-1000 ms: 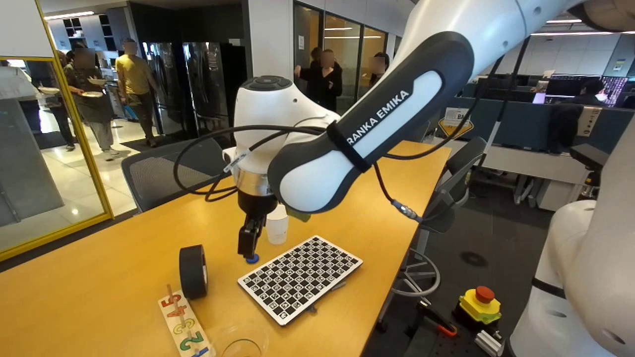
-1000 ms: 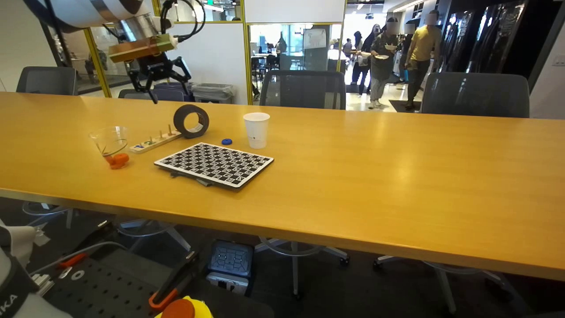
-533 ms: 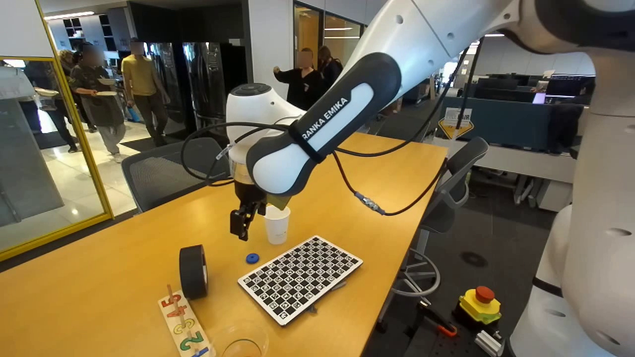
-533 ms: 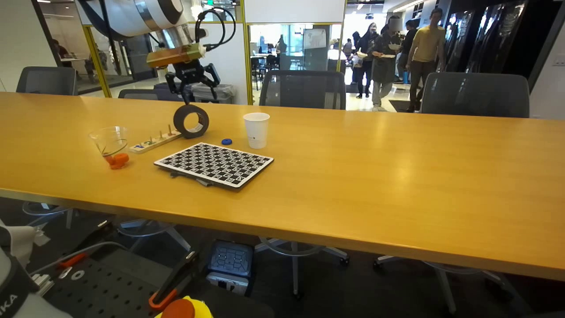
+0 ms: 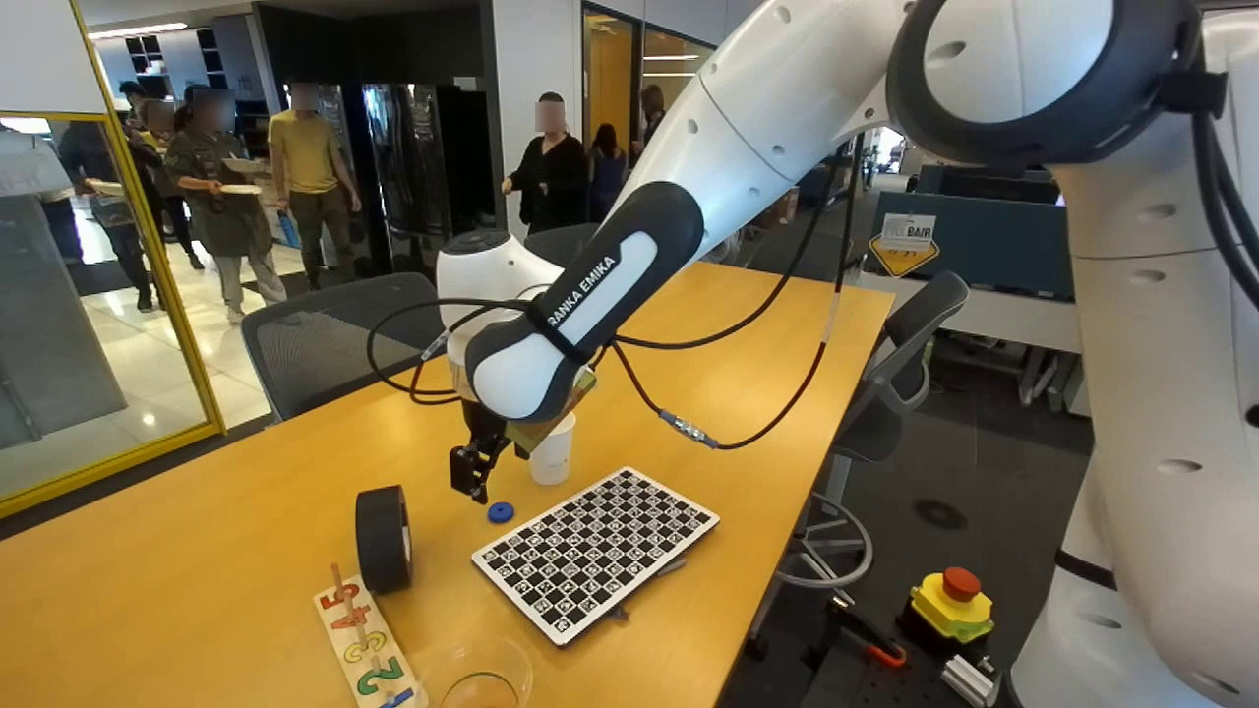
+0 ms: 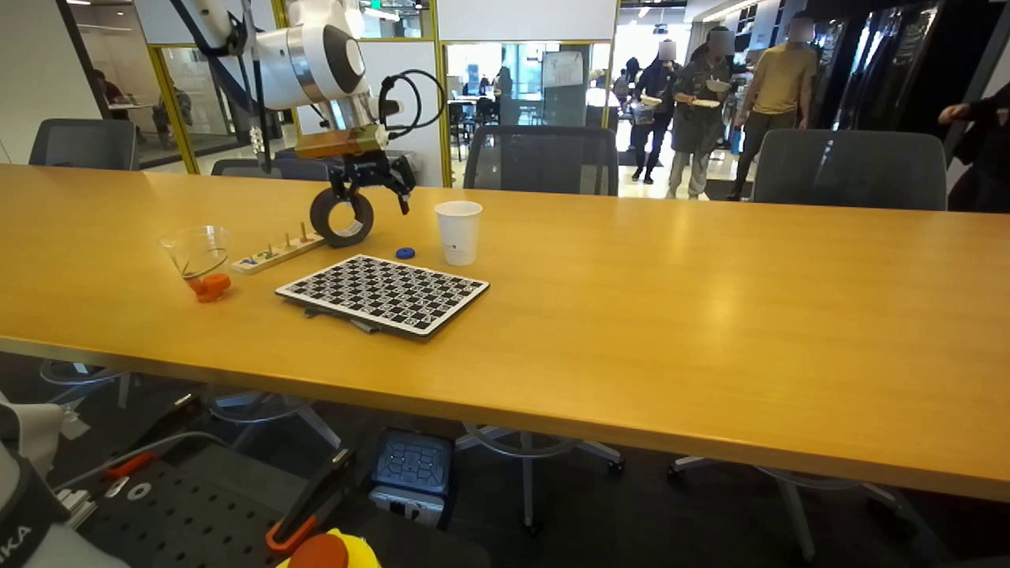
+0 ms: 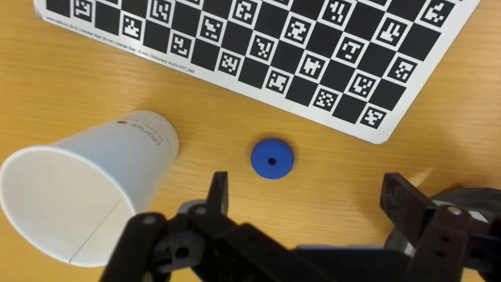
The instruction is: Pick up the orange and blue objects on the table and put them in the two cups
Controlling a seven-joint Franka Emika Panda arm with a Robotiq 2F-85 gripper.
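A blue disc with a hole lies flat on the wooden table [image 6: 710, 355], in both exterior views [image 5: 501, 512] [image 6: 405, 252] and the wrist view [image 7: 270, 150]. The white cup stands upright beside it [image 5: 552, 457] [image 6: 459, 237] [image 7: 117, 152]. The clear cup [image 6: 192, 246] stands apart, near the number board; it also shows at the bottom edge of an exterior view [image 5: 482, 677]. Orange pieces [image 6: 211, 287] show at its base; I cannot tell whether they are inside or beside it. My gripper [image 7: 305, 176] is open and empty above the table, close to the blue disc, not touching it.
A checkered board [image 5: 595, 551] [image 6: 383, 292] lies beside the blue disc. A black roll [image 5: 382, 539] [image 6: 342, 217] stands on edge close to my gripper's other finger. A number board with upright pegs [image 5: 364, 644] lies between the roll and the clear cup. Chairs line the table; people stand behind.
My gripper has moved toward the white cup and the blue disc, and over the last half second it has come down. It stays open. The objects on the table have not moved.
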